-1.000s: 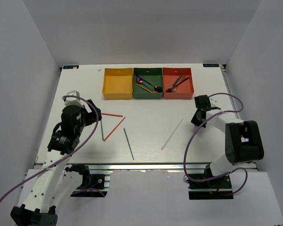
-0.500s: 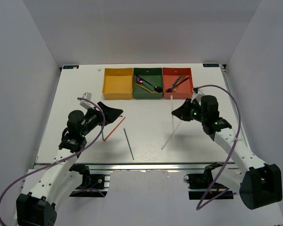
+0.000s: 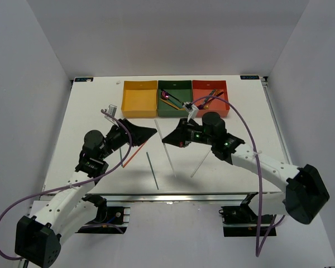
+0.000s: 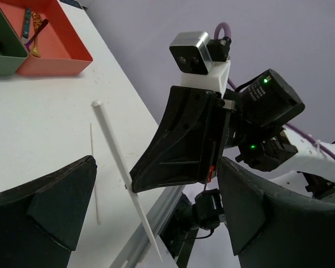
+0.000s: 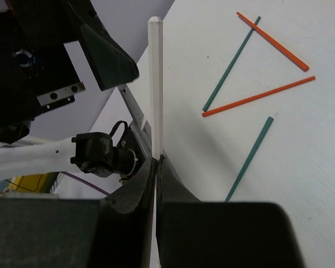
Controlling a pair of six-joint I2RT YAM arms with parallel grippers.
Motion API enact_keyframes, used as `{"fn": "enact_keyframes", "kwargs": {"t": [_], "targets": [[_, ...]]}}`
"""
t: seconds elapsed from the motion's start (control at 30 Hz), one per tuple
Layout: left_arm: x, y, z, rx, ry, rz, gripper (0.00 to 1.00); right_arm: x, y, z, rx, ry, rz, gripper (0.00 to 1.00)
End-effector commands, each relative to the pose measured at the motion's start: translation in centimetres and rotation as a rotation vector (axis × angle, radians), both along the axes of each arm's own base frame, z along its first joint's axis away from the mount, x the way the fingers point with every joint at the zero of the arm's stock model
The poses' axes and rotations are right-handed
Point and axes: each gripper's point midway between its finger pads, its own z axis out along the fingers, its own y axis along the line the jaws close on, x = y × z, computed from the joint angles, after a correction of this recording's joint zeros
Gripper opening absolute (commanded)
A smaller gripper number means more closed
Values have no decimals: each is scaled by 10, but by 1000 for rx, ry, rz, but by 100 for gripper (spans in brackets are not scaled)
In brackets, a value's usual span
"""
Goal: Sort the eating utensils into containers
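Chopstick step: we hold a pale chopstick point(image 5: 156, 84) pinched in the right gripper point(image 5: 156, 161), left gripper point(image 3: 145, 133) gaping opposite; next, likely, handover toward the yellow tray point(image 3: 139, 101).

**A:** How are the trays arranged?

**B:** Three sit in a row at the worktop's point(image 3: 95, 106) far edge: left tray point(image 3: 139, 113), middle tray point(image 3: 175, 113) with spoons point(image 3: 173, 100) in it, and right tray point(image 3: 210, 113) with utensils point(image 3: 210, 99) in it.

**A:** And nearer?

**B:** Loose chopsticks point(image 3: 152, 170) lie in front of the trays. Above them at centre, the right pincer point(image 3: 166, 139) pinches a tilted chopstick point(image 3: 171, 165), just right of the left pincer point(image 3: 144, 135).
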Motion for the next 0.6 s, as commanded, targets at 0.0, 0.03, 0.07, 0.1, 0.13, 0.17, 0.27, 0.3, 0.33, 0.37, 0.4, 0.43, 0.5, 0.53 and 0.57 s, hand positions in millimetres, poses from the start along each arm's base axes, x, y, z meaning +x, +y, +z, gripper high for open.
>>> {"fn": "enact_keyframes", "kwargs": {"t": [0.0,0.03,0.07,0.1,0.13,0.17,0.27,0.3,0.33,0.37,0.4,0.43,0.5,0.53,0.57], "targets": [[1,2,-4,38,-13,19,97,2,28,33,78,-43,21,0],[3,3,-7,53,-16,31,96,1,33,34,78,-46,26,0],[4,3,-9,62,-12,33,95,0,38,39,83,-61,33,0],[5,3,-12,73,-1,35,94,-4,45,36,75,-57,48,0],[6,3,-13,80,-2,38,88,-5,48,36,72,-56,54,0],[8,4,-14,86,3,48,86,-6,52,40,78,-66,63,0],[12,6,-22,108,20,67,80,-9,60,38,77,-69,77,0],[13,6,-24,115,29,72,79,-9,62,38,76,-70,76,0],[13,6,-26,119,31,72,79,-9,63,38,76,-70,79,0],[14,7,-27,120,34,78,78,-10,64,38,79,-71,82,0],[14,6,-28,119,33,76,59,-11,67,37,76,-68,89,0],[14,6,-28,118,34,76,59,-11,69,36,73,-70,95,0],[17,7,-26,112,39,89,23,-10,71,32,64,-70,96,0],[19,7,-26,113,45,94,9,-10,70,28,57,-66,90,0],[22,6,-25,113,50,98,0,-9,70,27,58,-72,84,0]]}}
